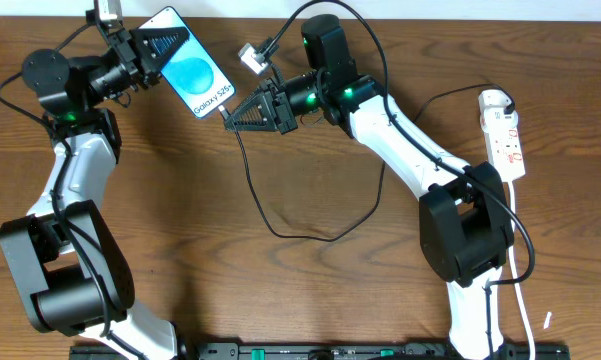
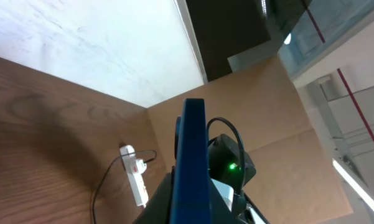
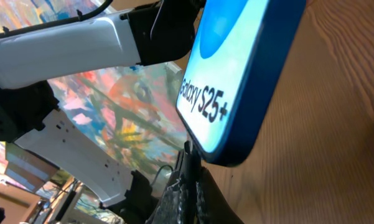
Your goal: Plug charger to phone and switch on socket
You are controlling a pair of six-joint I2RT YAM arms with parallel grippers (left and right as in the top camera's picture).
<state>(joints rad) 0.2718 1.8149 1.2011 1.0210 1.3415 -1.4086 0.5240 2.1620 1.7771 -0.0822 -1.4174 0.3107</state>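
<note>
The phone point(image 1: 188, 72) has a bright blue screen with "Galaxy S25+" text. My left gripper point(image 1: 152, 45) is shut on its upper end and holds it tilted above the table. In the left wrist view the phone point(image 2: 193, 162) shows edge-on. My right gripper point(image 1: 230, 113) is shut on the black plug tip of the charger cable point(image 1: 310, 236) and holds it against the phone's lower edge. In the right wrist view the plug point(image 3: 190, 163) meets the bottom of the phone point(image 3: 236, 81). The white power strip point(image 1: 504, 133) lies at the far right, also in the left wrist view point(image 2: 135, 175).
The black cable loops over the middle of the wooden table. The strip's white cord point(image 1: 521, 260) runs down the right side past my right arm's base. A black cable is plugged at the strip's far end point(image 1: 504, 103).
</note>
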